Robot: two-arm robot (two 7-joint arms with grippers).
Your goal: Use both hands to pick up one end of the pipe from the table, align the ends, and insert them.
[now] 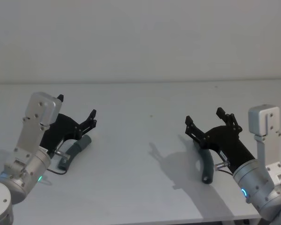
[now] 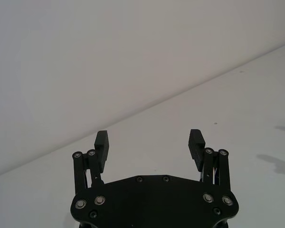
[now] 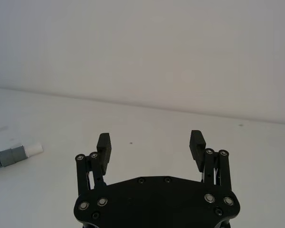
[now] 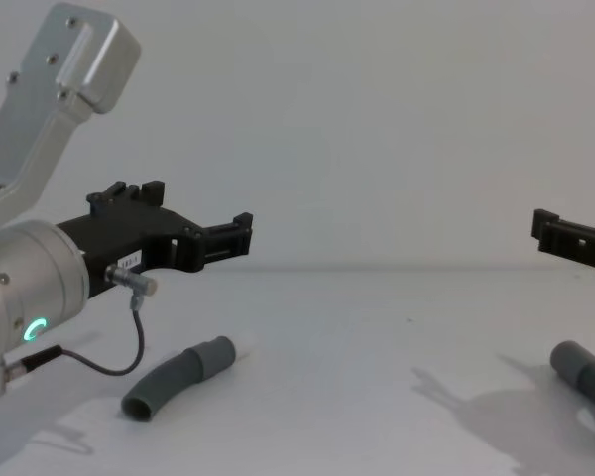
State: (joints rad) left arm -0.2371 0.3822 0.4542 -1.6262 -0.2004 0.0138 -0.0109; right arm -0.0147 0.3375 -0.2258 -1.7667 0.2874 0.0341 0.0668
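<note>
Two dark grey ribbed pipe pieces lie apart on the white table [image 1: 140,108]. The left piece [image 1: 77,151] [image 4: 177,378] rests just below my left gripper [image 1: 77,108] [image 4: 198,213] [image 2: 149,142], which hovers open and empty above it. The right piece [image 1: 206,164] [image 4: 583,375] curves under my right gripper [image 1: 204,117] [image 3: 149,145], also open and empty above the table. In the right wrist view a grey cuff with a white tip [image 3: 20,153] lies on the table off to the side. Neither gripper touches a piece.
A thin black cable [image 4: 114,365] loops from my left wrist down near the left piece. A pale wall [image 1: 140,37] stands behind the table's far edge. Bare table [image 1: 145,154] stretches between the two pieces.
</note>
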